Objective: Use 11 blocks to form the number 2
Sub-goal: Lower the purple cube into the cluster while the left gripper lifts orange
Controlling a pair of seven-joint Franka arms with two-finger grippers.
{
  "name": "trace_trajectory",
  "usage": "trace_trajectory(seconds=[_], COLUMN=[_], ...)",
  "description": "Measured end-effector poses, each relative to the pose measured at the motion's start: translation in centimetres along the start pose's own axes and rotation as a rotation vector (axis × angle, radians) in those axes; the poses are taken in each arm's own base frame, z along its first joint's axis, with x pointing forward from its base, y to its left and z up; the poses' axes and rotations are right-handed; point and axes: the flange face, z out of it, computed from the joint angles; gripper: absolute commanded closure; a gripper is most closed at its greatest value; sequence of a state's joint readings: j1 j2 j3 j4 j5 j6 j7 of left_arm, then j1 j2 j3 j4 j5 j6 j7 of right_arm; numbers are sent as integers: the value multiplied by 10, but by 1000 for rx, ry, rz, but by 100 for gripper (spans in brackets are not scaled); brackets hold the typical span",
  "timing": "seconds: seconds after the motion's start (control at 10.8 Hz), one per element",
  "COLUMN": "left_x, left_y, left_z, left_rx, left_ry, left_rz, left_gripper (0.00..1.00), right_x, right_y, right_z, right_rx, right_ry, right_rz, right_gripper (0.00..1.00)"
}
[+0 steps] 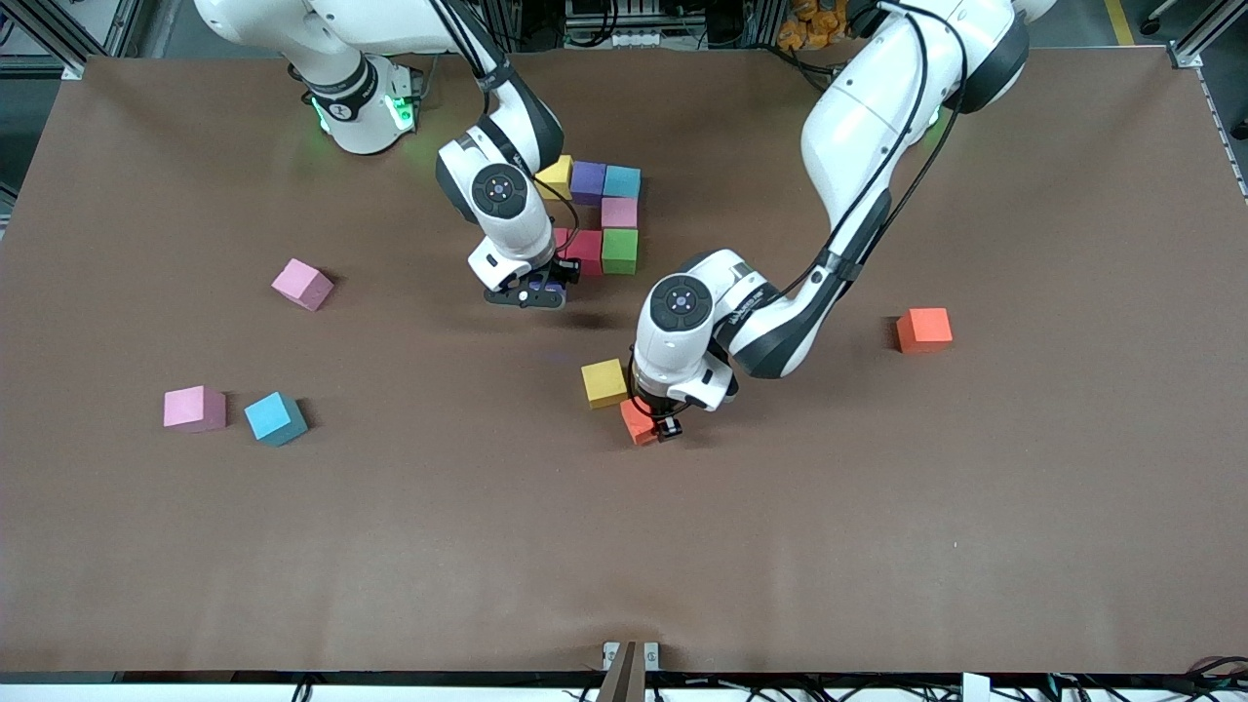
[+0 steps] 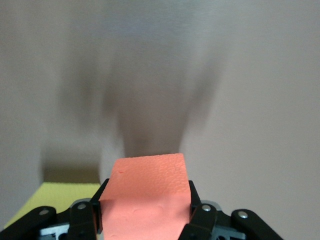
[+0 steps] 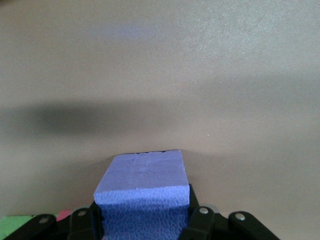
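Left claw [image 2: 147, 220] clenched an orange block [image 2: 145, 192] beside the yellow block [image 1: 604, 382] — presumably for the digit; right claw [image 3: 145, 220] grasped a purple block [image 3: 142, 192].

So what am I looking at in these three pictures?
Two white robot arms work at a brown table. The wide picture looks down from across the table. The other two come from cameras on each arm's wrist. The left gripper holds an orange block down at the table, beside a loose yellow block. The right gripper holds a purple block at the edge of a started cluster of blocks. A pink block, another pink block, a blue block and a second orange block lie loose.
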State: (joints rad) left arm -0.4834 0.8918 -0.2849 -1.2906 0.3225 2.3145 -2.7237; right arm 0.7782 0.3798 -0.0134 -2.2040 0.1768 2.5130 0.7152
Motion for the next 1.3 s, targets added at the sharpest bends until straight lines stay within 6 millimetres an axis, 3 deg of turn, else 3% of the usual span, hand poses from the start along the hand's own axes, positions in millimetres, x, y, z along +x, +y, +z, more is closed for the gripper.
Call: trace_trajectory(seconds=[0.28,0.65,1.02,1.12,1.3], left_x=[-6,-32,-54,-57,-63], left_y=[-2,-47,-90,-97,-114], left_z=[-29,-31,-33,-33,-32], left_rx=[-17,-4,5,6,12], left_ry=[17,14,6,5,7], left_rz=[56,214,380,426,525], left_gripper=[100,100,100,100,100], right_x=[0,2,3,3,5], right_y=[0,0,13,23,65], right_z=[0,-6,-49,-62,-94], right_rx=[0,9,56,68,79], right_ry=[0,10,49,60,61], right_rz=[1,3,14,5,-23], right_gripper=[0,0,0,0,0])
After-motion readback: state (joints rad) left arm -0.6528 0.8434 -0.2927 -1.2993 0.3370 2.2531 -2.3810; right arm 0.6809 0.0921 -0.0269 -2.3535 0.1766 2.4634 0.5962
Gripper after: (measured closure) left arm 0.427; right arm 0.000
